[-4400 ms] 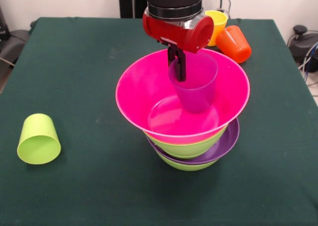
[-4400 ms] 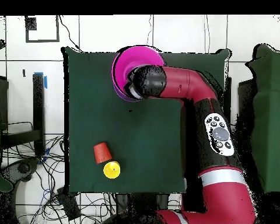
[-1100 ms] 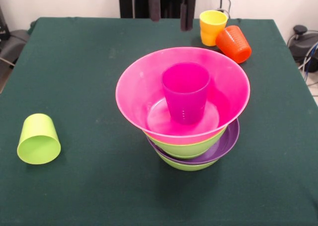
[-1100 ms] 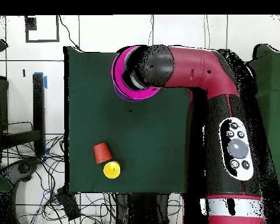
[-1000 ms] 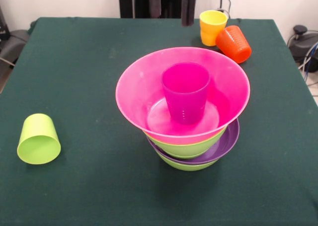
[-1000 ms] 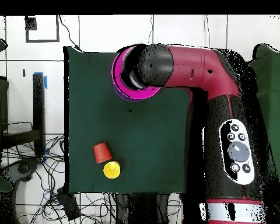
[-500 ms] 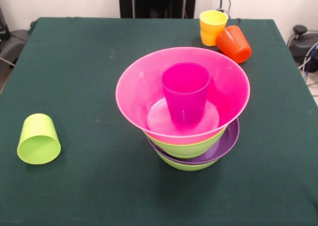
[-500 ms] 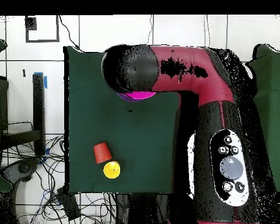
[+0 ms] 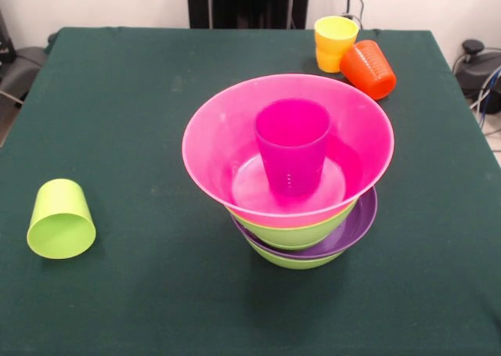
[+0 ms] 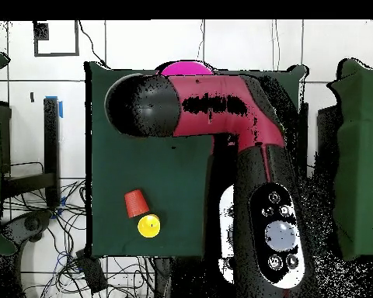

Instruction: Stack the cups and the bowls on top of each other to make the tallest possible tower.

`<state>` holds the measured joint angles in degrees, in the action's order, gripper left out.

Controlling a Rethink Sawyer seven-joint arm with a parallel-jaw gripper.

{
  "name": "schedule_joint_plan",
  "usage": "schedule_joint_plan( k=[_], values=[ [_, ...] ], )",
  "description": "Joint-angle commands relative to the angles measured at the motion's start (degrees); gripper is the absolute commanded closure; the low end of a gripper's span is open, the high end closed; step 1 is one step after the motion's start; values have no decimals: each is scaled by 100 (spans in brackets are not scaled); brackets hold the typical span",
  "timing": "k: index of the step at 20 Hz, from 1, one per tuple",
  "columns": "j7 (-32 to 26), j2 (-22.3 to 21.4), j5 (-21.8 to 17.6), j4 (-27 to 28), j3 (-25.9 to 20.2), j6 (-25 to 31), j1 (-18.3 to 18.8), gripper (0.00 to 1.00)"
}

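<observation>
Overhead view first: my red and black arm (image 10: 221,109) sweeps across the table (image 10: 120,186), and its black end sits over the tower, so only a sliver of the pink bowl (image 10: 186,69) peeks out past it at the far edge. My pincer itself shows in neither view, so I cannot tell how wide it stands or whether it touches anything. From the front view the arm is out of sight and the tower (image 9: 293,207) stands alone near the table's middle: a lime green bowl (image 9: 291,260) at the bottom, the wide purple bowl (image 9: 356,224) on it, another lime green bowl (image 9: 293,232) above that, and the big pink bowl on top, mouth up. Inside the pink bowl stands the purple cup (image 9: 292,145), upright, mouth up, long axis vertical, its base on the bowl's floor. Off toward the left edge of this view lies the lime green cup (image 9: 60,219), tipped on its side with its open mouth facing the camera. At the far right corner the yellow-orange cup (image 9: 335,41) stands upright, and the orange cup (image 9: 368,69) lies tilted right against it.
</observation>
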<state>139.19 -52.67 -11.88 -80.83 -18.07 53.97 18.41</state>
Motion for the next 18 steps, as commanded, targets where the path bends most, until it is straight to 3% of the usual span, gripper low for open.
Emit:
schedule_joint_plan(
  k=[1,10,18],
  values=[
    [329,64,-114,-995,221,-296,-245,0],
    [755,-30,-69,-1410,533,-760,-494,0],
    [941,122,34,-1889,780,-1656,-655,0]
  ],
)
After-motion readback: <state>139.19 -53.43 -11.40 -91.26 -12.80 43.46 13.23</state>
